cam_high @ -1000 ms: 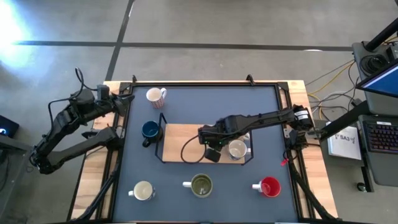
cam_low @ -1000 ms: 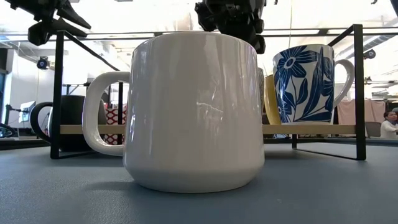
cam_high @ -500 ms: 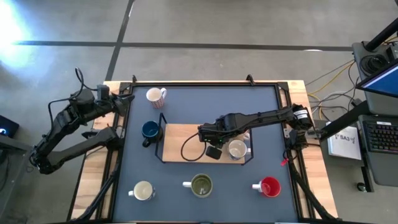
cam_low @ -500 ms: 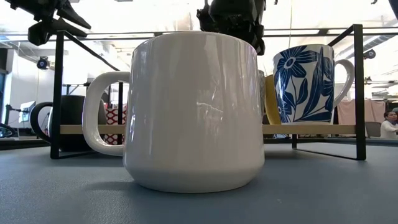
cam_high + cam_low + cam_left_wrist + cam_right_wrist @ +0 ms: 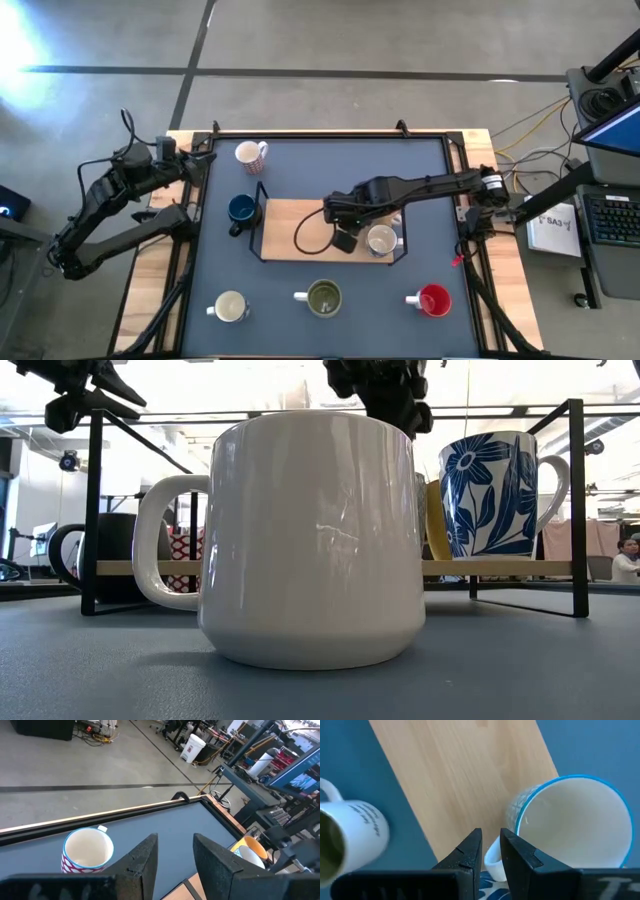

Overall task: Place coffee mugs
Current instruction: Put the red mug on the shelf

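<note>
Coffee mugs stand spread over the blue bench (image 5: 420, 170). Six show from above: a white one with reddish markings (image 5: 250, 153) at the far left corner, a dark blue one (image 5: 240, 209) just outside the left end of the black-framed wooden rack (image 5: 290, 225), a blue-flowered white one (image 5: 381, 240) on the rack's right end, and a near row of cream (image 5: 230, 306), olive green (image 5: 324, 297) and red (image 5: 434, 300). The left wrist view adds an orange mug (image 5: 250, 847) on the rack, which the right arm hides from above. In the low view the large white mug (image 5: 310, 540) blocks most of the rack behind it. The right tool (image 5: 491, 837) hangs over the rack's board just beside the flowered mug. Its fingers (image 5: 470, 847) are parted only by a narrow gap and hold nothing, and a blue-rimmed mug's white handle shows below them. The left tool (image 5: 175, 842) waits at the bench's far left corner, near the marked mug, its fingers apart and empty. Since half a second ago the right arm has drawn slightly back toward its own side, and no mug has shifted.
</note>
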`<state>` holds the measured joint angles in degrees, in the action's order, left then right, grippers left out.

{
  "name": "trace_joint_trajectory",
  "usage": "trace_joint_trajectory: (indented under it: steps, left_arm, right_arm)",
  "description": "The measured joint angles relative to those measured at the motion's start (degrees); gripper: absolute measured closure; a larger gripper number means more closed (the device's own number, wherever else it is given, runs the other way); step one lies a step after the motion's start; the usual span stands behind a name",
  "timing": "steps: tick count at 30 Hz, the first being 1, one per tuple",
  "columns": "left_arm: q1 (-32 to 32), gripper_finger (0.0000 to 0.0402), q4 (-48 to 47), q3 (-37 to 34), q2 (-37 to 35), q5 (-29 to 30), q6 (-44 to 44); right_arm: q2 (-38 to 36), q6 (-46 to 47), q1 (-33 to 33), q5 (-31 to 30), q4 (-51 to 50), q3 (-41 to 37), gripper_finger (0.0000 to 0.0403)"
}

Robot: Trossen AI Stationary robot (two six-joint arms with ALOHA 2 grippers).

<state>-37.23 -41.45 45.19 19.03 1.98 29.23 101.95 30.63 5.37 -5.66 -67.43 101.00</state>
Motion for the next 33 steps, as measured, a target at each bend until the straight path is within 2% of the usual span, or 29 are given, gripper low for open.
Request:
trace_joint_trajectory:
  steps: [10,21,28,33]
  left_arm:
    - [0.0,0.0294,-0.5,0.0,0.0,-0.2,-0.2]
    - [0.0,0.0294,-0.5,0.0,0.0,-1.5,-0.2]
    - [0.0,0.0294,-0.5,0.0,0.0,-1.6,0.2]
    - [0.0,0.0294,-0.5,0.0,0.0,-1.7,1.7]
  right_arm:
    - [-0.9,11.2,4.6,6.5,-2.3,0.3,0.0344]
    - [-1.0,26.3,16.6,14.5,-9.0,0.2,0.0344]
    - [-1.0,41.2,25.3,15.3,-9.2,0.2,0.0344]
    - [-0.9,51.3,30.4,15.3,-12.9,0.2,0.0344]
